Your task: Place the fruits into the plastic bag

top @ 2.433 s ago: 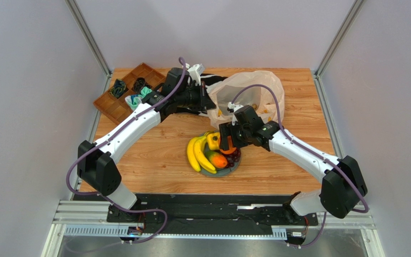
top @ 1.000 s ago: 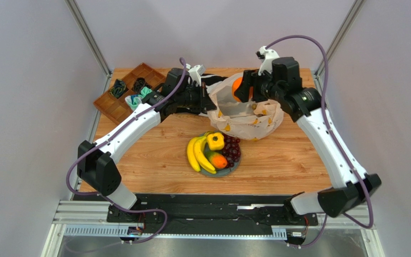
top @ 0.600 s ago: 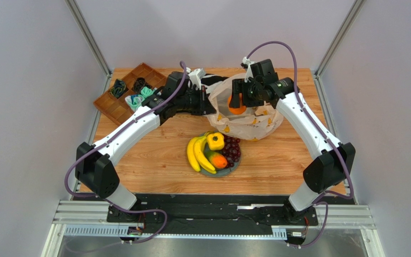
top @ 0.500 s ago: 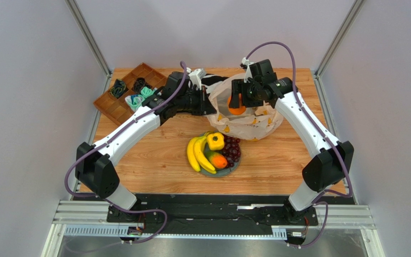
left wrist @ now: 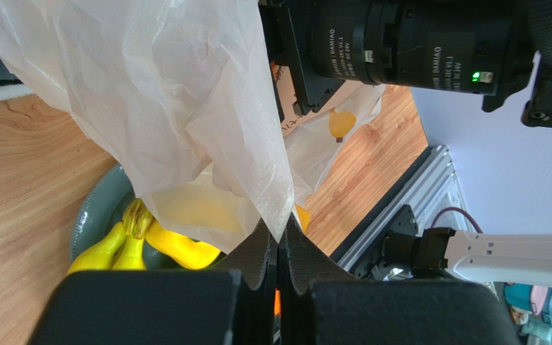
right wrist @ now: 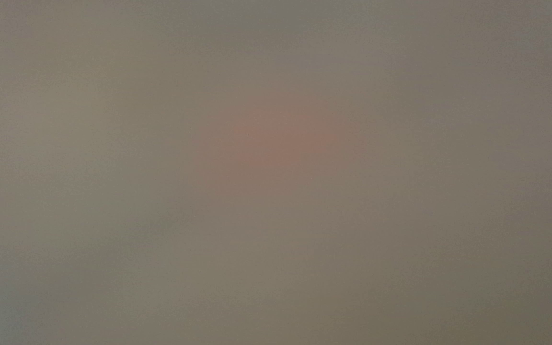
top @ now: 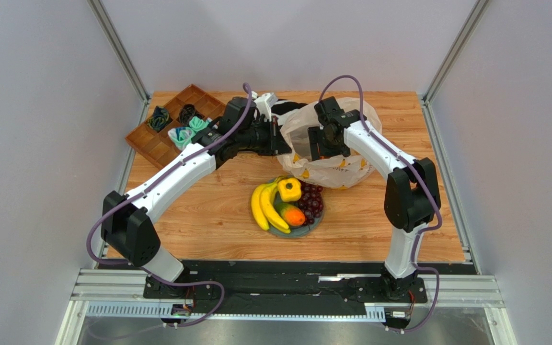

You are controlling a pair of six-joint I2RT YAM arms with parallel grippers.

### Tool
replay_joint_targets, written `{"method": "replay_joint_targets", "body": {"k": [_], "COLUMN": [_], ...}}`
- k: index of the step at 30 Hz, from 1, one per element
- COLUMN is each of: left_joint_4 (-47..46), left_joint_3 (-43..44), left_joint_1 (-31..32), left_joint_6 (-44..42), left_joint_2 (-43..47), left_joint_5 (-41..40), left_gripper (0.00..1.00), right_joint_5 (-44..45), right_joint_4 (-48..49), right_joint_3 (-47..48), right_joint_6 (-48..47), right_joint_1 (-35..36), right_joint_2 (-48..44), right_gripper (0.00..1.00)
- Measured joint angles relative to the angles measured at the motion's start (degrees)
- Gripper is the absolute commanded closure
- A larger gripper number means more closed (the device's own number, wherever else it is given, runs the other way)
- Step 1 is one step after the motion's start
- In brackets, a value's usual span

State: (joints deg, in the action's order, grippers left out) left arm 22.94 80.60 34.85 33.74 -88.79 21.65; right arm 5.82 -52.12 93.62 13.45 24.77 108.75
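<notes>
I see a wood-grain worktop (top: pixel 372 208) boxed in by plain pale grey walls (top: pixel 279 43) on three sides. Slanted aluminium posts (top: pixel 117 47) stand at its back corners, and a metal rail (top: pixel 286 309) runs along the near edge. The light is soft and even.

The plastic bag (top: pixel 344 169) lies right of centre toward the worktop's far edge, with a cloth (top: pixel 286 108) to its left. The left gripper (top: pixel 280 138) pinches the bag's left rim and the right gripper (top: pixel 315 147) is inside its mouth. Before the bag, mid-worktop, a plate (top: pixel 313 228) carries bananas (top: pixel 263 208) on its left, grapes (top: pixel 313 203) on its right and a small fruit (top: pixel 290 190) between them. A compartment tray (top: pixel 149 140) fills the far-left corner.
</notes>
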Motion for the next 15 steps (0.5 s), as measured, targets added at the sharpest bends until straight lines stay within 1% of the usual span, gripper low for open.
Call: {"method": "replay_joint_targets", "body": {"k": [4, 7, 8, 10, 11, 12, 13, 15], "left_joint_4": [0.0, 0.1, 0.1, 0.1, 0.1, 0.1, 0.1, 0.1], "left_joint_3": [-0.1, -0.1, -0.1, -0.1, -0.1, -0.1, -0.1, -0.1], "left_joint_1": [0.0, 0.0, 0.0, 0.0, 0.0, 0.0, 0.0, 0.0], "left_joint_6": [0.0, 0.0, 0.0, 0.0, 0.0, 0.0, 0.0, 0.0], "left_joint_2": [0.2, 0.3, 0.3, 0.3, 0.3, 0.3, 0.3, 0.3], "left_joint_5": [-0.6, -0.9, -0.9, -0.9, -0.8, -0.8, -0.8, -0.8], "left_gripper": [1.00, 1.00, 1.00, 1.00, 1.00, 1.00, 1.00, 1.00], "right_joint_5": [3.8, 6.6, 7.3, 7.7, 7.8, 7.7, 7.5, 7.0], "right_joint_4": [0.2, 0.3, 0.3, 0.4, 0.6, 0.6, 0.6, 0.7], "right_joint_3": [-1.4, -2.6, -2.9, -3.1, -3.3, -3.4, -3.6, -3.7], "right_joint_6": [0.0, 0.2, 0.2, 0.2, 0.2, 0.2, 0.2, 0.4], "right_joint_1": [-0.7, -1.6, -1.8, -2.1, -2.3, -2.4, -2.4, -2.5], "right_joint_2": [0.0, 0.1, 0.2, 0.6, 0.7, 0.8, 0.8, 0.8], "right_gripper": [0.61, 0.53, 0.46, 0.37, 0.29, 0.25, 0.20, 0.17]}}
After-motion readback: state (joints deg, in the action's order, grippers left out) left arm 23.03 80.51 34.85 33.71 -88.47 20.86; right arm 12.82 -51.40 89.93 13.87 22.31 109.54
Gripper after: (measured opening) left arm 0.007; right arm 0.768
